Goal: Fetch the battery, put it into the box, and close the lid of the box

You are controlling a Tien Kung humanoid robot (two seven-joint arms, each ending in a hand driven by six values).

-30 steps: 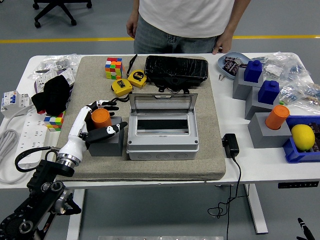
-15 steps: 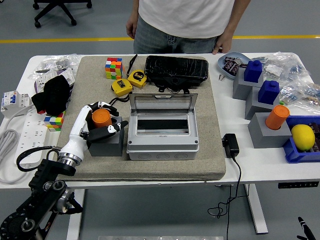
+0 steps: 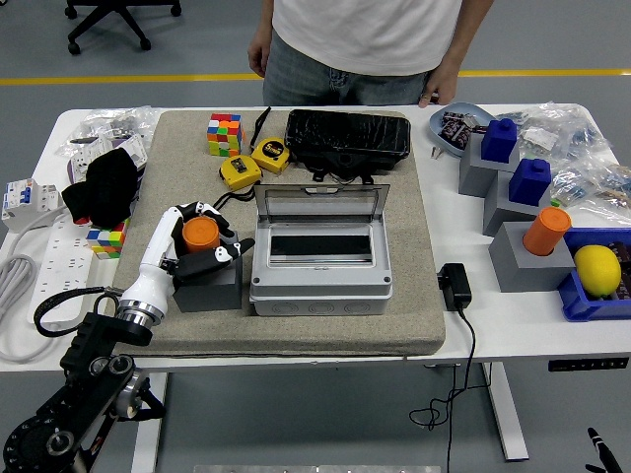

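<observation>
The battery (image 3: 200, 233) is an orange cylinder standing upright in a dark grey block (image 3: 212, 284) on the beige mat, left of the box. My left hand (image 3: 210, 239) reaches in from the lower left. Its fingers curl around the battery's far side and the thumb lies across its front. The grey box (image 3: 320, 276) sits mid-mat, and its clear lid (image 3: 321, 203) stands open at the back. Only a small black tip of my right arm (image 3: 599, 448) shows at the bottom right corner, below the table.
Two yellow tape measures (image 3: 240, 171), a cube puzzle (image 3: 224, 133) and a black pouch (image 3: 347, 138) lie behind the box. Grey blocks with blue and orange pieces (image 3: 545, 230) stand at the right. A person (image 3: 365, 39) stands at the far edge, hands at their sides.
My left hand has slid a little toward the battery, and its fingers have curled in closer around it. The battery, the box and the person have not moved.
</observation>
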